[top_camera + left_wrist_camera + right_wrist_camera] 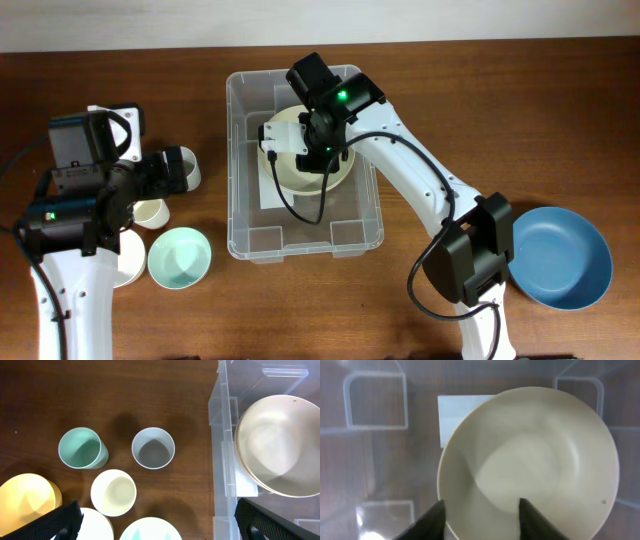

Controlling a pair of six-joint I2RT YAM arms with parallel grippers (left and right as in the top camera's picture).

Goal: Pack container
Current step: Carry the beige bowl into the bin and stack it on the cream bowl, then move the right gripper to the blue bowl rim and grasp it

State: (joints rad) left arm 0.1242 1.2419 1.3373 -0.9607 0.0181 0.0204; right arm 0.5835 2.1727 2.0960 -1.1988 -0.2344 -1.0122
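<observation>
The clear container (pixel 304 248) stands at the table's middle, a white label (pixel 462 410) on its base. A cream bowl (pixel 318 181) lies inside it, partly over the label. My right gripper (pixel 296 148) is down inside the container, open and empty just above the bowl (pixel 535 455). In the right wrist view its fingers (pixel 481 510) straddle the bowl's near rim. My left gripper (pixel 162 175) hovers over the cups left of the container. In the left wrist view it (pixel 157 527) is wide open and empty. The container's wall (pixel 222 435) and the bowl (pixel 280 445) show there too.
Left of the container stand a grey cup (pixel 153 448), a mint cup (pixel 80 448), a cream cup (pixel 114 492), a yellow bowl (pixel 25 497), a white bowl (pixel 97 525) and a mint bowl (pixel 179 257). A blue bowl (pixel 560 255) lies at the right.
</observation>
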